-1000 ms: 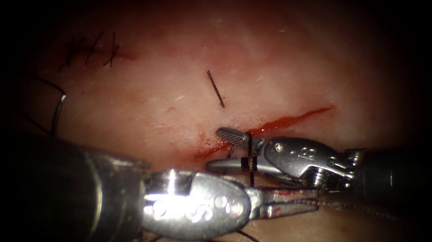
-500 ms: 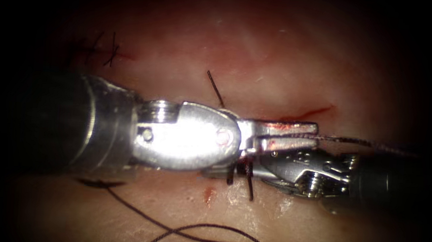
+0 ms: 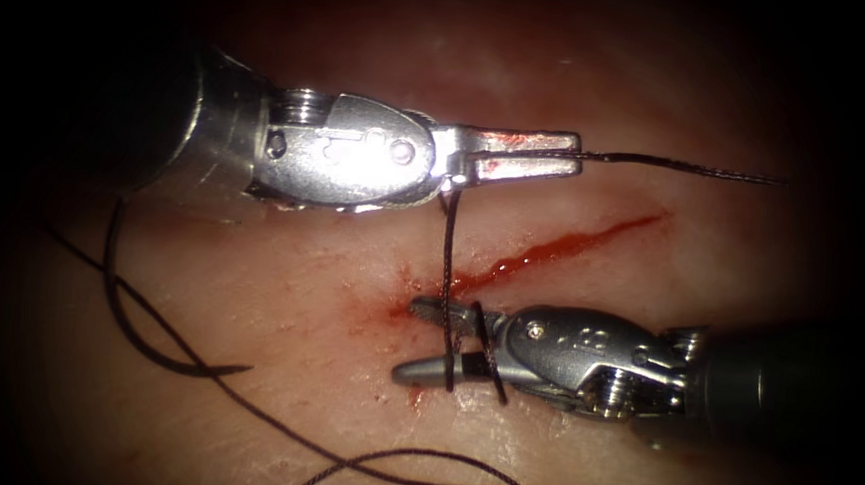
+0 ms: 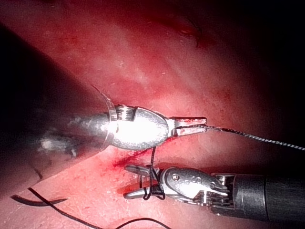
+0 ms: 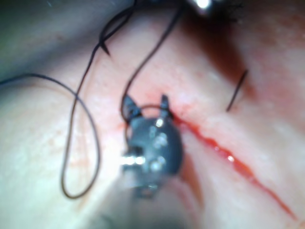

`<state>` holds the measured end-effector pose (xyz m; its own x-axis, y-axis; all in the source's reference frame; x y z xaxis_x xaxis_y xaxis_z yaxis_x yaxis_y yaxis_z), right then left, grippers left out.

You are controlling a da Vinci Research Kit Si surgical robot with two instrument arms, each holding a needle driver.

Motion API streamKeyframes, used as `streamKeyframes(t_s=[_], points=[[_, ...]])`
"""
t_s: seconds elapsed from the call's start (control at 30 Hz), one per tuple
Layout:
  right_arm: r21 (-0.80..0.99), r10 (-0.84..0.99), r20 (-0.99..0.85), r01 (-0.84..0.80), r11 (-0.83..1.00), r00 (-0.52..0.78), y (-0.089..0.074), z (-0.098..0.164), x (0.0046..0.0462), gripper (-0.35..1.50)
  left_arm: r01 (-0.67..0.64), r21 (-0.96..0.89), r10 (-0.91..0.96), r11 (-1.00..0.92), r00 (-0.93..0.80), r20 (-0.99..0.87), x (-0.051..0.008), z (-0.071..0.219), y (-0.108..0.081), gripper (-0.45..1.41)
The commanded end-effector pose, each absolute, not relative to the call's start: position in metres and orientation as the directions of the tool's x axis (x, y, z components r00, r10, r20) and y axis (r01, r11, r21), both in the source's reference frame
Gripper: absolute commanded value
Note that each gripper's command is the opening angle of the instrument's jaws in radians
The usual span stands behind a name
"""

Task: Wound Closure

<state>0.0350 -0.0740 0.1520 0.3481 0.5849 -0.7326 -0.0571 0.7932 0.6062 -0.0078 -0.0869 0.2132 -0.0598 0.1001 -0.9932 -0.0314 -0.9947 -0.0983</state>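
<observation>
Lying free on the tissue (image 3: 279,293) left of the cut (image 3: 552,250), the dark curved needle (image 3: 133,304) was unheld. The left tool (image 3: 528,153) pinched the thread (image 3: 658,166); loops circled the right tool (image 3: 431,343), its jaws parted and empty.

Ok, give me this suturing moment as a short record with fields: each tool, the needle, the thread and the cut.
left tool: jaws shut on the thread, held above the cut
right tool: jaws open, holding nothing, thread looped around both jaws
needle: lying free on the tissue left of the cut, not in the tissue, held by neither tool
thread: runs down from the left tool to the loops on the right tool; more lies slack in the foreground
cut: open, with red fluid along it
</observation>
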Motion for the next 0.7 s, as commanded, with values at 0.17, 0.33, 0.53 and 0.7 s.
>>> streamKeyframes(t_s=[0.17, 0.33, 0.53, 0.7], points=[[0.612, 0.582, -0.739, -0.023, 0.79, 0.339, -0.0752, 0.1521, 0.0357, 0.46, 0.014, -0.047, 0.046, -0.999, -0.028, -0.999, -0.0078, 0.217, -0.0877, -0.45], [0.615, 0.581, -0.744, -0.002, 0.788, 0.33, -0.0755, 0.152, 0.0359, 0.46, 0.053, -0.009, 0.009, -0.999, 0.016, -1.0, -0.0074, 0.2198, -0.088, -0.45], [0.616, 0.584, -0.758, 0.027, 0.787, 0.291, -0.0756, 0.1519, 0.0361, 0.46, 0.08, 0.032, -0.026, -0.996, 0.078, -0.997, -0.0078, 0.2222, -0.0885, -0.45], [0.611, 0.579, -0.768, 0.04, 0.791, 0.274, -0.0757, 0.1518, 0.0362, 0.46, 0.084, 0.074, -0.065, -0.994, 0.105, -0.992, -0.0084, 0.2239, -0.0887, -0.45]])
